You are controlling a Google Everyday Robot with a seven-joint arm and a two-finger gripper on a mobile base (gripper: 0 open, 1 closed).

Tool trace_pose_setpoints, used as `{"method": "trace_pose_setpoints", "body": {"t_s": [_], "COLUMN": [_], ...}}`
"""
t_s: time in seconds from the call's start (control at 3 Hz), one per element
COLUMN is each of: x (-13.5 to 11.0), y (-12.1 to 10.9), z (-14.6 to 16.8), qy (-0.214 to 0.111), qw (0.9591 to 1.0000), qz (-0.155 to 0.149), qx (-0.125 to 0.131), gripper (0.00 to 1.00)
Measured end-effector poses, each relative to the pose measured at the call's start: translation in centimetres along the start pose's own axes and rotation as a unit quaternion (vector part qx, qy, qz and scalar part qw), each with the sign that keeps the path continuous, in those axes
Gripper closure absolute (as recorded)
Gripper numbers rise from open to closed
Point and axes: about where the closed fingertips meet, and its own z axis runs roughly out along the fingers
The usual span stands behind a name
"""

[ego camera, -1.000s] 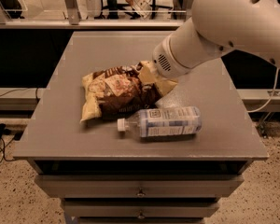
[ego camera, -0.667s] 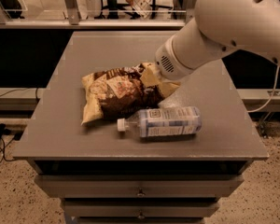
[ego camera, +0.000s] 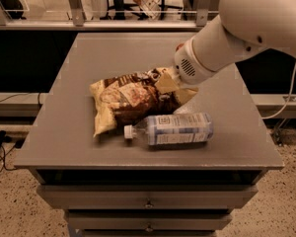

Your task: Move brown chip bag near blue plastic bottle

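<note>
The brown chip bag [ego camera: 130,100] lies in the middle of the grey table [ego camera: 64,132], dark brown with tan ends. The blue plastic bottle [ego camera: 172,128] lies on its side right in front of the bag, cap to the left, touching or almost touching its front edge. My gripper is hidden behind the arm's white wrist [ego camera: 192,65], which reaches down to the bag's tan right end [ego camera: 175,85].
A small red thing [ego camera: 179,47] peeks out behind the wrist. The table has drawers [ego camera: 148,201] below its front edge. A railing and a person are beyond the far edge. Cables run along the floor at both sides.
The wrist has shifted a little to the right at the bag's right end. The bag has shifted a little to the right and front; the bottle lies where it was.
</note>
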Motion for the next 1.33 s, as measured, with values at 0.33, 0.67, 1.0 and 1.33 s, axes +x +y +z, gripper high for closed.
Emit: {"method": "trace_pose_setpoints", "body": {"t_s": [0.33, 0.67, 1.0, 1.33], "x": [0.8, 1.5, 2.0, 2.8], "y": [-0.1, 0.1, -0.1, -1.5], "z": [-0.9, -1.8, -3.0, -5.9], "qy": [0.006, 0.004, -0.008, -0.051], "qw": [1.0, 1.0, 1.0, 0.9984], "qz": [-0.001, 0.0, 0.0, 0.0], "qx": [-0.001, -0.002, 0.005, 0.024], "gripper": [0.3, 0.07, 0.0, 0.0]}}
